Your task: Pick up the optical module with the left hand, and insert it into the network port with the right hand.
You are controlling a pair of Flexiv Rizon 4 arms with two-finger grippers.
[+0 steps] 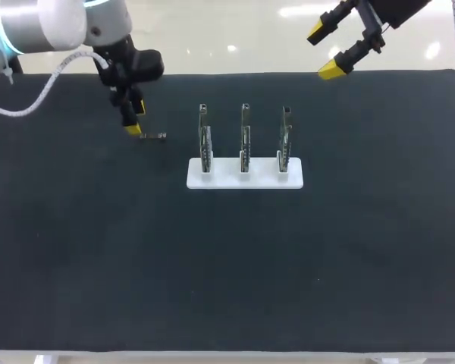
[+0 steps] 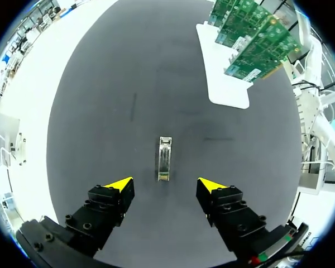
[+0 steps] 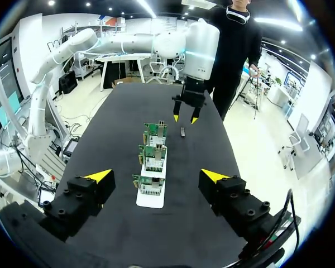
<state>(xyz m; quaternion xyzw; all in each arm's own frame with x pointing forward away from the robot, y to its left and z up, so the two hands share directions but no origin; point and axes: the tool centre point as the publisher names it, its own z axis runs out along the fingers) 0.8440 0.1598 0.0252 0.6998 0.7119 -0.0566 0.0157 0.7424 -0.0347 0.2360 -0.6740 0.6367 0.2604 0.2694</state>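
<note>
The optical module [image 1: 155,136] is a small silver piece lying flat on the black mat; it also shows just ahead of the fingers as the module [image 2: 164,158] and far off as the module [image 3: 182,132]. My left gripper [image 1: 134,120] hangs open right over its left end, and in its own view the left gripper [image 2: 164,188] straddles the module's near end without touching it. Three green network cards [image 1: 245,136] stand upright in a white holder [image 1: 245,177]. My right gripper [image 1: 326,51] is open, high at the back right, seen open as the right gripper [image 3: 156,177] with nothing between its fingers.
The white holder [image 2: 229,89] with its cards [image 2: 251,39] lies ahead and to the right of the left gripper. From the right wrist the cards [image 3: 152,159] stand in a row on the holder [image 3: 151,198], with my left arm [image 3: 198,50] beyond them.
</note>
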